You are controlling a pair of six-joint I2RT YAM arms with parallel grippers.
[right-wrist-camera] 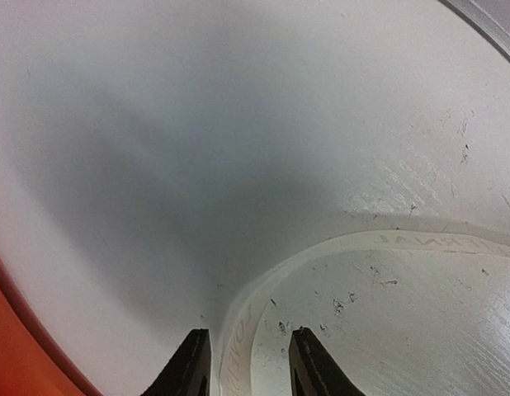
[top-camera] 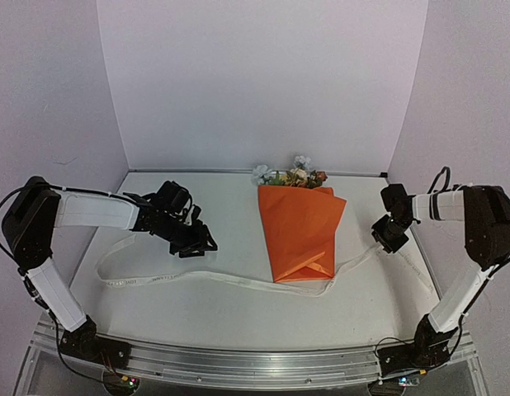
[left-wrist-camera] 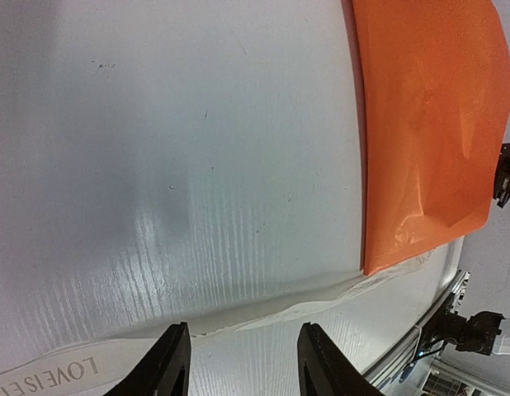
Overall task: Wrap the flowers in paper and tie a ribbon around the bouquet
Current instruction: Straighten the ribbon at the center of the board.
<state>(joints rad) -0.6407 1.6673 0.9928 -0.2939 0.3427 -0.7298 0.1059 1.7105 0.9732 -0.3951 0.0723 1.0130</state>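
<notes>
Orange paper (top-camera: 300, 231) shows flowers (top-camera: 292, 175) at its rim only from above

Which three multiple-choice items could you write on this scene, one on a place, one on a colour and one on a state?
1. Where does the ribbon meet the bouquet?
A) at its narrow near end
B) over its blooms
C) nowhere

2. What colour is the paper outside?
A) green
B) orange
C) blue

3. How is the bouquet placed?
A) upright
B) lying on the table
C) lifted by a gripper

Key: 1 A, the strip slips under the near tip; 2 B, the whole wrap shows orange; 3 B, it rests flat, nothing gripping it.
</notes>
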